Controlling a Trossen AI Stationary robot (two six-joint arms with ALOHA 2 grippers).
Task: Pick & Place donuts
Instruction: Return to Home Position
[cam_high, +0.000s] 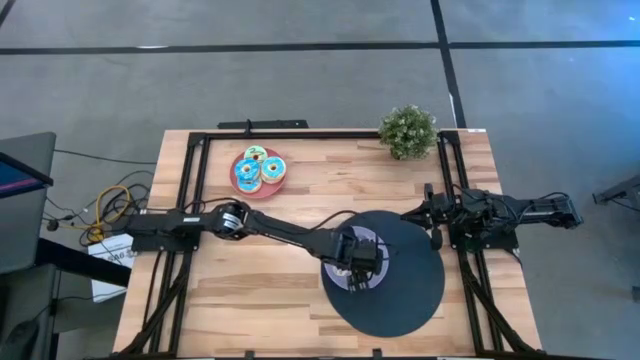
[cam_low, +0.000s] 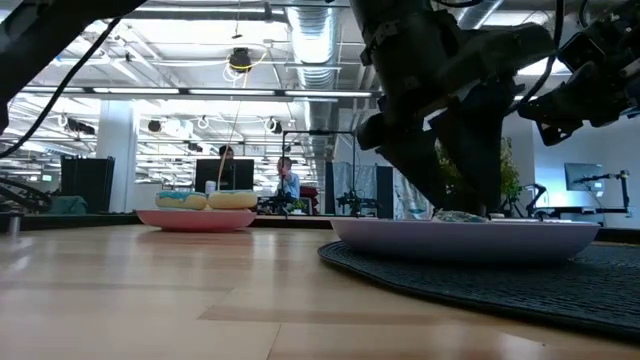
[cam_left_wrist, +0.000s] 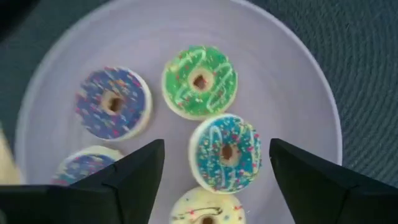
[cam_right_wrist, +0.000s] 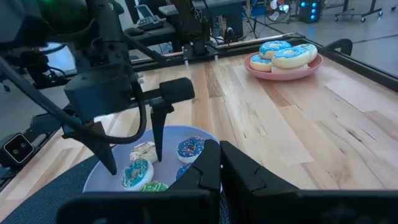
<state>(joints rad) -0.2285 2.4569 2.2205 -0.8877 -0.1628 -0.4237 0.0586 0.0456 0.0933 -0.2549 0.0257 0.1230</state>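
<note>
A mat lies toward the tabletop's near right corner, bearing a plate of donuts. A second plate of donuts sits by the far edge, left of middle; a plant stands at the far right corner.

- Left arm: extended to the lavender plate, wrist pitched downward.
- Left gripper: directly above the plate, fingers pointing down and spread apart, gripping nothing.
- Right arm: folded, off the plate's right side.
- Right gripper: near the plate, facing it, fingers pressed together.
</note>
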